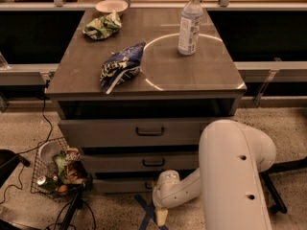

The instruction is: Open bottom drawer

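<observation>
The slim grey-brown bottom drawer [120, 185] sits lowest of three, looks shut, right part hidden by my arm; my hand [161, 216] is just below it.

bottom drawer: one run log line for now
bottom drawer: looks shut | gripper: low, just in front of it | handle: visible just left of gripper

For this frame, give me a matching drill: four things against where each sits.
Things: 1 water bottle; 2 blue chip bag; 3 wire basket; 4 gripper.
Places: a low near the floor, in front of the bottom drawer; b on the floor left of the cabinet; c upright, cabinet top, right rear; d lying on the cabinet top, left of centre.
Pairs: 1-c; 2-d; 3-b; 4-a.
</observation>
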You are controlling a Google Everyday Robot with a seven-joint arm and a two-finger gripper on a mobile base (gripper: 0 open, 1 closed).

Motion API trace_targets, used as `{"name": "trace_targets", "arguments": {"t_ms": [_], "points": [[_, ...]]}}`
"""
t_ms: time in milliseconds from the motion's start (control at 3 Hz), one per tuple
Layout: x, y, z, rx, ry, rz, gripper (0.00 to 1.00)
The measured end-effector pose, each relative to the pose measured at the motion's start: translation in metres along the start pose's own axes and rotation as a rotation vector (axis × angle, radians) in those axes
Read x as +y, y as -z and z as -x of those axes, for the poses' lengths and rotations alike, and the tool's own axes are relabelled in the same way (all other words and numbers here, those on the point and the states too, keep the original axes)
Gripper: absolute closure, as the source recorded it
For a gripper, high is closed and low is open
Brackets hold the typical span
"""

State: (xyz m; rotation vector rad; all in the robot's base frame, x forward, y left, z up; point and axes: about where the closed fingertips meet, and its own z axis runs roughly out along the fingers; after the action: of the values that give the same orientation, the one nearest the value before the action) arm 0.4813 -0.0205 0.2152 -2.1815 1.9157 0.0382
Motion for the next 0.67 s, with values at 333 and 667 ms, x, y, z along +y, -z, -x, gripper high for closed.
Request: {"name": "trace_targets", "arguments": {"t_ms": [333, 667], "points": [[-0.0019, -0.0076, 0.0013, 0.002, 0.006, 0.015, 0.0], [-0.0023, -0.0136, 0.0039, 0.001, 0.014, 0.027, 0.0]]}}
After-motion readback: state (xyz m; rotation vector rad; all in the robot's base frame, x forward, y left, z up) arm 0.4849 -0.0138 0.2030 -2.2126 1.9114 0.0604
